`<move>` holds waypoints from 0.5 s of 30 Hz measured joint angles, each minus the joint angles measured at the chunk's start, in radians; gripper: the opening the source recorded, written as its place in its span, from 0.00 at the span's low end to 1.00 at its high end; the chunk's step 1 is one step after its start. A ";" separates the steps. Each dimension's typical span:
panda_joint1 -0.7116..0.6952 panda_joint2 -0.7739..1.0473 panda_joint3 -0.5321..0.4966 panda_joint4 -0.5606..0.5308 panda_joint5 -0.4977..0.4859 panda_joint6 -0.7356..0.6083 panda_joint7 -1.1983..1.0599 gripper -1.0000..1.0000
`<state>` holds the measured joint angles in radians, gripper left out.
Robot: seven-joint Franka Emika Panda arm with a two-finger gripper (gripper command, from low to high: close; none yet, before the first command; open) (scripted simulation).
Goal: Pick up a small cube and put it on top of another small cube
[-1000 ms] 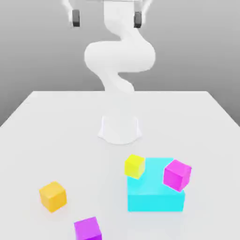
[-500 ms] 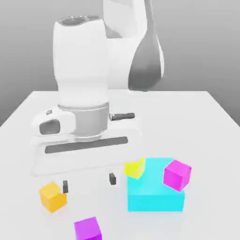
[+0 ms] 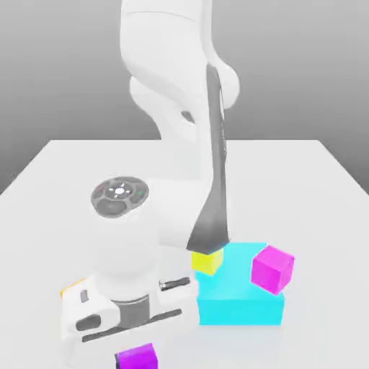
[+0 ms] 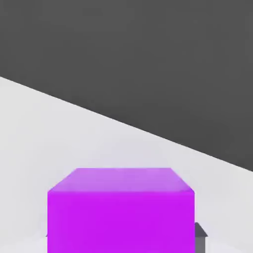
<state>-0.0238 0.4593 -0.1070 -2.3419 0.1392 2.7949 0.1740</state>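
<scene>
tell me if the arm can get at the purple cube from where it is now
Probably yes. The hand is low over the table right above the purple cube, which sits directly under the hand camera, with a dark fingertip at its side. Nothing stands between.

White table (image 3: 317, 180), violet cube (image 3: 137, 356), cyan block (image 3: 241, 306)

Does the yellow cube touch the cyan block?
Yes. In the exterior view the yellow cube overlaps the cyan block, with the arm covering its top; the cube rests on the block.

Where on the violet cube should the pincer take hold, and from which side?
Across two opposite vertical faces of the violet cube, coming straight down from above: it sits flat on the table with flat parallel sides and open space around it.
</scene>
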 joint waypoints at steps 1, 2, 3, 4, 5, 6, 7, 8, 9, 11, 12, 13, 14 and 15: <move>0.005 -0.023 -0.006 -0.005 -0.007 -0.018 0.005 0.00; 0.010 -0.053 -0.013 -0.011 -0.015 -0.042 0.011 0.00; 0.015 -0.086 -0.020 -0.017 -0.025 -0.068 0.019 0.00; 0.020 -0.121 -0.027 -0.024 -0.036 -0.096 0.026 0.00; 0.028 -0.156 -0.025 -0.035 -0.043 -0.120 0.037 0.00; 0.045 -0.191 -0.015 -0.052 -0.044 -0.139 0.052 0.00; 0.061 -0.227 -0.002 -0.070 -0.046 -0.156 0.068 0.00; 0.080 -0.263 0.011 -0.089 -0.047 -0.173 0.084 0.00; 0.098 -0.299 0.027 -0.108 -0.048 -0.190 0.102 0.00; 0.142 -0.371 0.060 -0.147 -0.052 -0.222 0.138 0.00; 0.172 -0.407 0.075 -0.167 -0.054 -0.238 0.156 0.00; 0.201 -0.443 0.089 -0.187 -0.057 -0.255 0.175 0.00; 0.232 -0.480 0.098 -0.206 -0.060 -0.271 0.194 0.00; 0.251 -0.516 0.106 -0.226 -0.064 -0.287 0.214 0.00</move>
<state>0.2270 -0.0567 -0.0014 -2.5679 0.0756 2.5084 0.3876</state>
